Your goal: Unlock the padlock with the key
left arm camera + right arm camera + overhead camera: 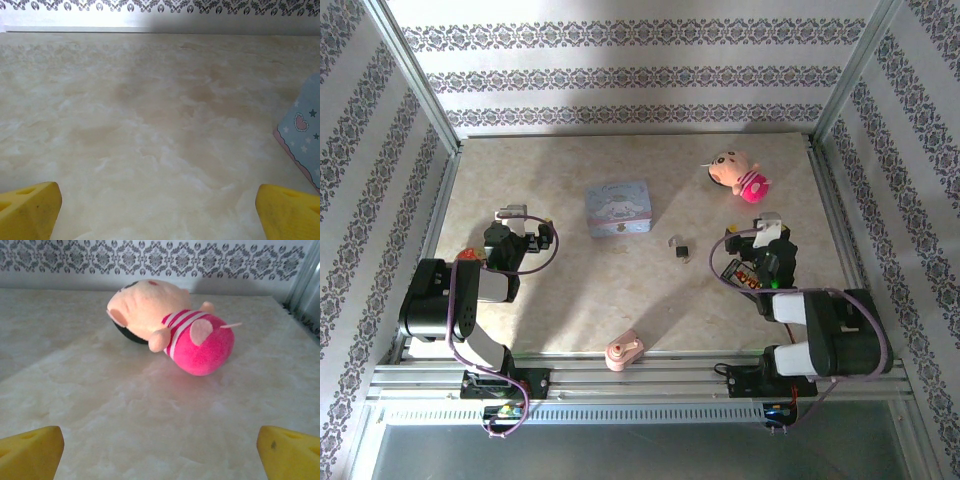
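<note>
The tiny black block-shaped padlock [678,248] with its thin silvery shackle lies near the middle of the pale marbled table [570,290], just near-right of the blue cartoon tin box [618,208], bare surface all round it. The left claw [510,213] gapes wide and empty by the left edge, open table ahead to the far wall; the right claw [767,222], equally wide and empty, faces the pink striped plush toy [740,175] near the far right corner, and a pink toy lump [623,352] sits at the near edge
</note>
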Action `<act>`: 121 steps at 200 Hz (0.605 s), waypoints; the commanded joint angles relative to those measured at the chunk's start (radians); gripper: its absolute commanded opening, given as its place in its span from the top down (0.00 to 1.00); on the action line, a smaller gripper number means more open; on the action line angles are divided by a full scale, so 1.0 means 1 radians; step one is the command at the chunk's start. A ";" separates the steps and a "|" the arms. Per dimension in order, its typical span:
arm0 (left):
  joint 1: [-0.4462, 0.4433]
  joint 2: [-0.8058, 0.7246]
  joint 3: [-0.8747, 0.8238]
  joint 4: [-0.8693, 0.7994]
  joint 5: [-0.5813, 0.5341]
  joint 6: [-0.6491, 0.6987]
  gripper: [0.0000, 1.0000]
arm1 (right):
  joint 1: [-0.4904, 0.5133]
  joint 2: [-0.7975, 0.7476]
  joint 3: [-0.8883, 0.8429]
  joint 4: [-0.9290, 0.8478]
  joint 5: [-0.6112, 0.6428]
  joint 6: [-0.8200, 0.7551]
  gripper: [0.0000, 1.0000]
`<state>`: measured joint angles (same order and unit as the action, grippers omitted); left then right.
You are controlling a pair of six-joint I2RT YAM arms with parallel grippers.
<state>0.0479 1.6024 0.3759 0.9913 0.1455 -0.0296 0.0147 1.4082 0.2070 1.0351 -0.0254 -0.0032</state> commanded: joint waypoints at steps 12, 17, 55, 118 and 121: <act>0.003 -0.011 -0.008 -0.007 -0.009 0.007 0.01 | -0.007 0.132 -0.015 0.244 -0.064 0.003 0.02; 0.003 -0.012 -0.008 -0.006 -0.009 0.007 0.01 | -0.007 0.145 -0.017 0.268 -0.069 0.006 0.02; 0.003 -0.012 -0.015 0.009 -0.020 0.003 0.01 | -0.009 0.116 0.046 0.113 -0.056 0.012 0.02; 0.003 -0.011 -0.060 0.092 -0.079 -0.016 0.01 | -0.051 0.128 0.154 -0.045 -0.161 0.039 0.02; 0.003 -0.011 -0.062 0.096 -0.081 -0.016 0.01 | -0.052 0.128 0.154 -0.043 -0.168 0.037 0.02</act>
<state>0.0479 1.6024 0.3389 1.0054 0.1001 -0.0322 -0.0219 1.5433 0.3519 1.0210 -0.1127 0.0109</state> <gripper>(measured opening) 0.993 0.982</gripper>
